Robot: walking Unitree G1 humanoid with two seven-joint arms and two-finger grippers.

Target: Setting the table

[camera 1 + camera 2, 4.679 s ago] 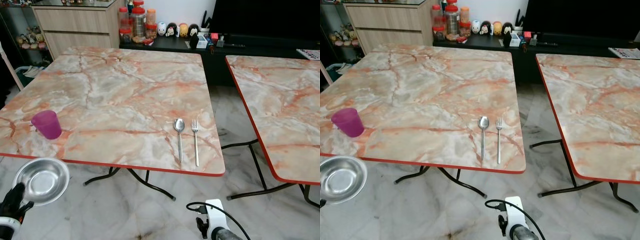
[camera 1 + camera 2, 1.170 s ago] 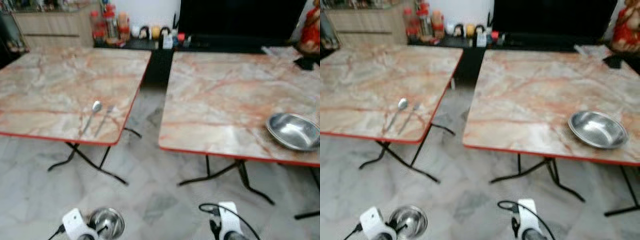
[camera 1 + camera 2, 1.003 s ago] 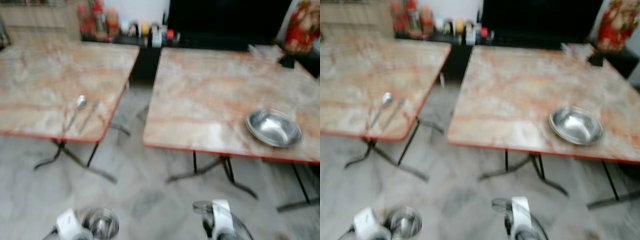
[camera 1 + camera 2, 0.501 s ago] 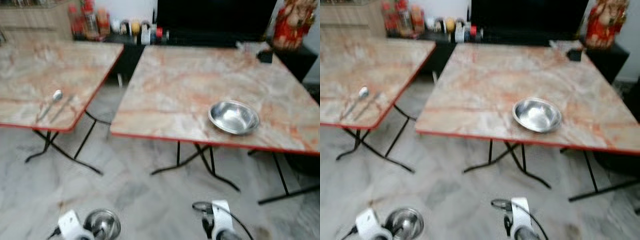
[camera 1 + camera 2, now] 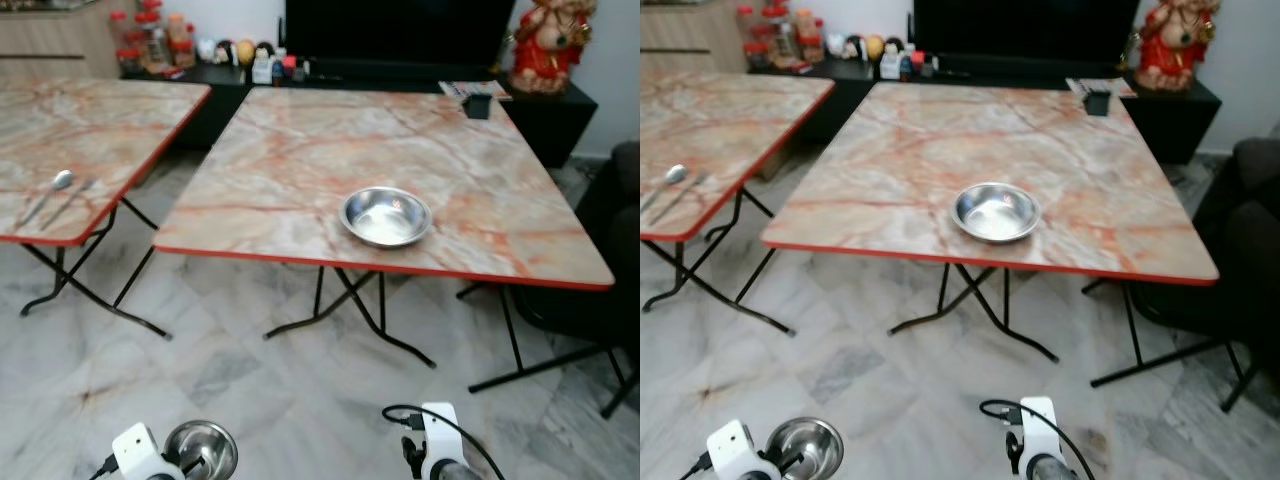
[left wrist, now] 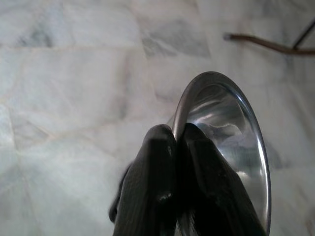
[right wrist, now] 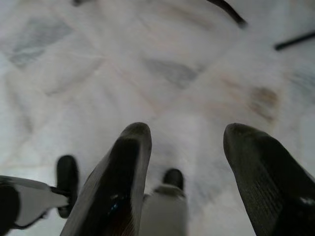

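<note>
My left gripper (image 6: 176, 133) is shut on the rim of a small steel bowl (image 6: 231, 132), held low over the floor; the same bowl (image 5: 201, 450) shows at the bottom left of the eye views. My right gripper (image 7: 184, 135) hangs open above the floor with nothing between its fingers. A second steel bowl (image 5: 386, 215) sits near the front edge of the marble-patterned table (image 5: 300, 150) straight ahead. A spoon (image 5: 50, 192) and a fork (image 5: 72, 196) lie side by side on the other table (image 5: 60, 120) at the far left.
A black box (image 5: 477, 104) and papers sit at the far corner of the table ahead. Behind stand a dark TV cabinet (image 5: 400, 75) with jars (image 5: 150, 35) and a red figurine (image 5: 545, 45). A dark seat (image 5: 615, 250) is at the right. Folding table legs (image 5: 350, 300) cross the marble floor.
The camera has swung right: the table with the second bowl now sits in the middle and the spoon-and-fork table has slid to the left edge. My left gripper still holds its bowl.
</note>
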